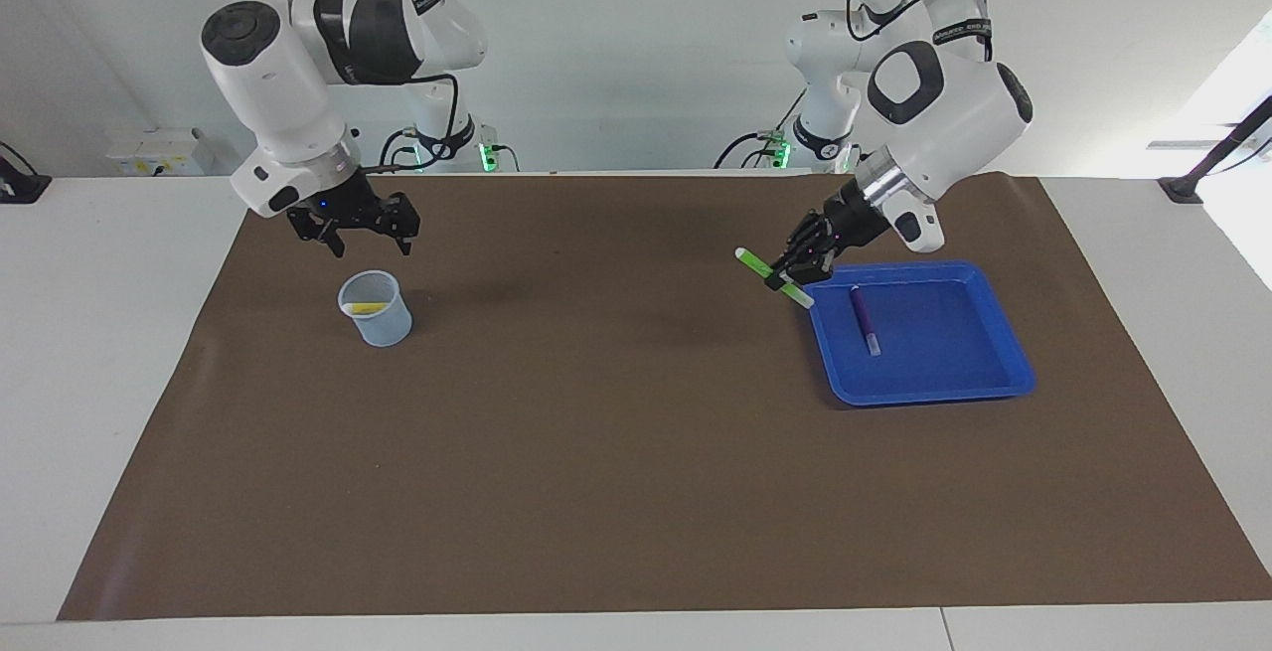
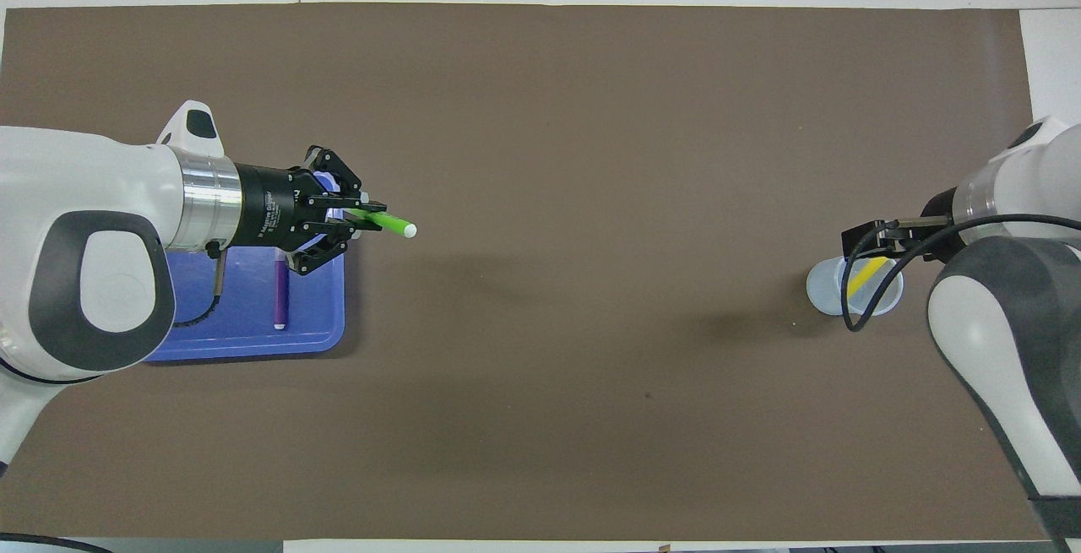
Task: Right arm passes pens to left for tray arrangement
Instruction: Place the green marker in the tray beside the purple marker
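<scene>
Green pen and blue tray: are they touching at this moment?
Apart. In the facing view the left gripper holds the green pen in the air over the blue tray's corner; its pale lower tip hangs above the rim, clear of the purple pen.

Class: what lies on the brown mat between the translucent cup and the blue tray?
Nothing: between the cup, holding the yellow pen, and the tray, the mat is bare. Both views show it.

One pen (image 1: 866, 320) lies in the tray (image 1: 979, 383) at the left arm's end of the table. Another pen (image 1: 365, 308) leans, apparently, inside the cup (image 1: 379, 323) at the right arm's end.
</scene>
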